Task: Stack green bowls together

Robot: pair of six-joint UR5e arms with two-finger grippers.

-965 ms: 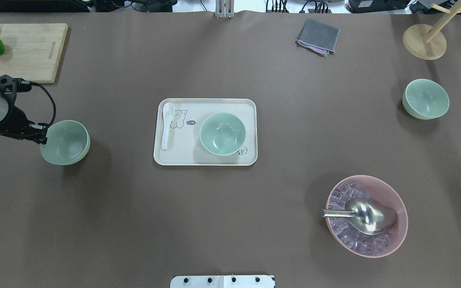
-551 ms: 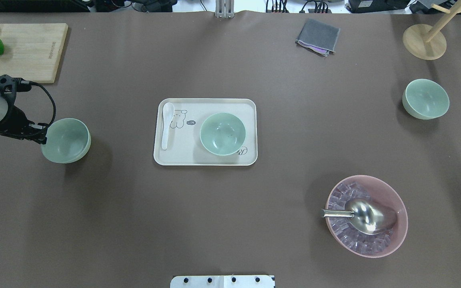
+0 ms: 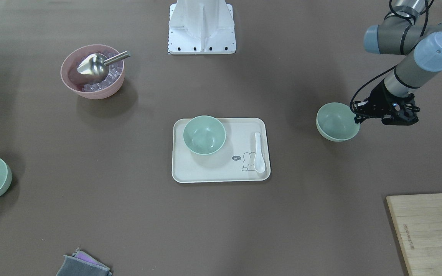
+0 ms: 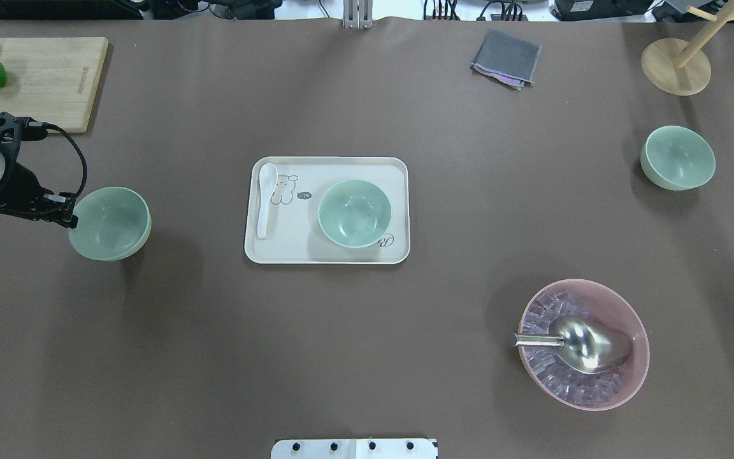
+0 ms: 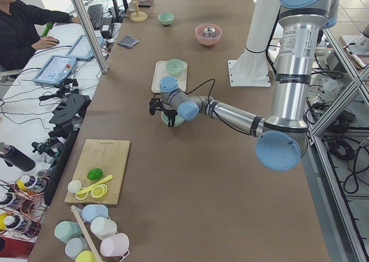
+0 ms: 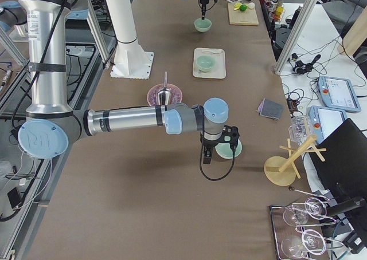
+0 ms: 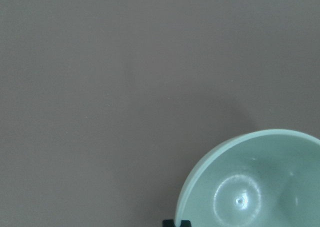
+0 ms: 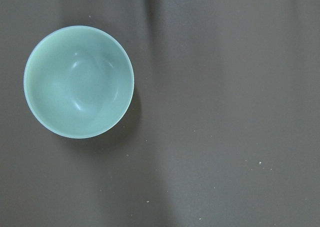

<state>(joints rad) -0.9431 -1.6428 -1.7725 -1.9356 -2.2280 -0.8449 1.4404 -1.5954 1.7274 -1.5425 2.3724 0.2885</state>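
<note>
Three pale green bowls. One [image 4: 110,223] is held by its left rim in my left gripper [image 4: 72,217], just above the table at the left; it also shows in the front view [image 3: 337,122] and in the left wrist view [image 7: 250,187], with a fingertip [image 7: 176,222] at its edge. A second bowl [image 4: 354,213] sits on the cream tray [image 4: 329,167]. The third bowl [image 4: 678,157] stands alone at the far right and shows in the right wrist view [image 8: 78,82]. My right gripper [image 6: 213,151] hangs over that bowl, seen best in the right side view; I cannot tell whether it is open.
A white spoon [image 4: 266,197] lies on the tray's left side. A pink bowl [image 4: 642,331] of ice with a metal scoop stands at the front right. A cutting board [image 4: 48,76] with fruit, a grey cloth [image 4: 507,57] and a wooden stand [image 4: 676,67] line the far edge.
My left gripper has moved the held bowl slightly right and away from the robot, and it has risen a little. The other two bowls have not moved.
</note>
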